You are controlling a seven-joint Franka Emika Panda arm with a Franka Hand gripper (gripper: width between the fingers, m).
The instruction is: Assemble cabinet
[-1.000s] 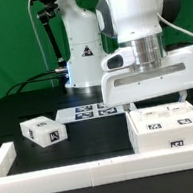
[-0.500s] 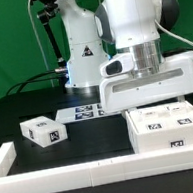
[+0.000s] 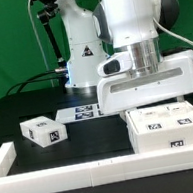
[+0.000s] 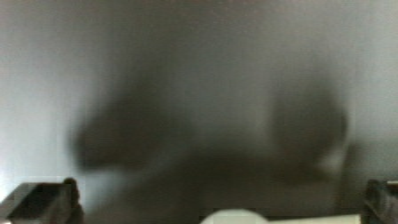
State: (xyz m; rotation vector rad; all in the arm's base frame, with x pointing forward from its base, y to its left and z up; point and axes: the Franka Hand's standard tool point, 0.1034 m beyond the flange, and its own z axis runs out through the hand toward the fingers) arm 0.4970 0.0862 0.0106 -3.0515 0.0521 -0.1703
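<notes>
The cabinet is a large white box with black-and-white tags, lying at the exterior view's right. A small white drawer block with tags lies apart at the exterior view's left. My gripper hangs just above and behind the cabinet's far edge; the cabinet hides its fingertips there. In the wrist view the gripper is open, with dark fingers at the two edges and nothing between them. That view is very blurred, showing only a grey surface and a pale round shape.
The marker board lies flat behind the drawer block, near the robot's base. A low white border rail runs along the front, with a raised end at the exterior view's left.
My hand has shifted slightly toward the exterior view's left over the cabinet's far edge. The cabinet and drawer block have not moved.
</notes>
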